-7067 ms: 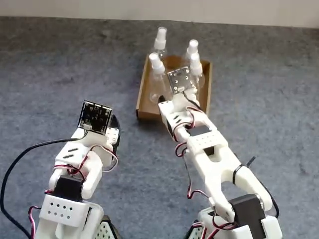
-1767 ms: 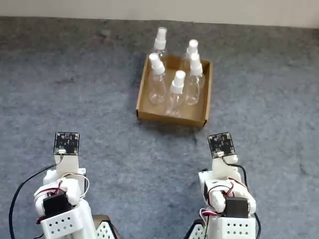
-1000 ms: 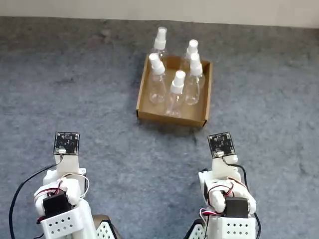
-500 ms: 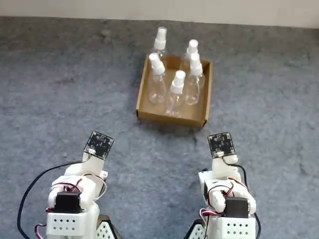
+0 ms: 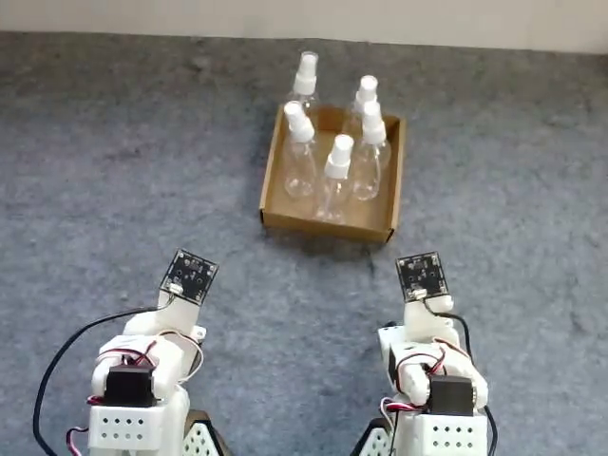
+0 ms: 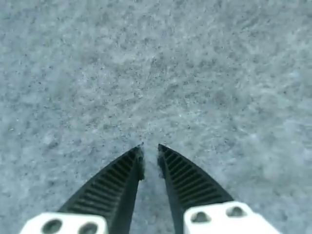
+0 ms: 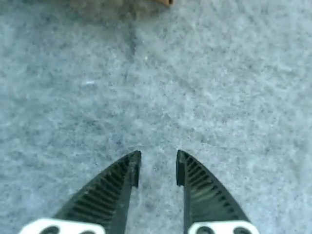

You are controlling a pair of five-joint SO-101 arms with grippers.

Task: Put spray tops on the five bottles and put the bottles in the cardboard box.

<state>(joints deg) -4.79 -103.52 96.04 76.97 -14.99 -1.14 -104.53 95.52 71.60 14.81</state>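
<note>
As far as I can judge from the high view, the job looks finished or very close to it. I count five clear bottles (image 5: pixel 326 195), each with a white spray top (image 5: pixel 340 150) on its neck, all upright and clustered at the cardboard box (image 5: pixel 328 226), which sits on the grey mat (image 5: pixel 142 142) in the far middle of the scene. Three stand plainly inside the box. The two at the far side poke their tops above the far wall and their bases are hidden, so I take them to be inside too but cannot confirm it. I see no loose top or stray bottle on the mat.

Both arms sit tucked at the near edge, well apart from the box. My left gripper (image 6: pixel 149 148) hangs over bare mat with its jaws all but closed on nothing. My right gripper (image 7: pixel 157 156) also looks down at bare mat, its jaws a little parted and empty.

What is left, I think, is only a check that the two far bottles sit inside and that every top is seated straight.
</note>
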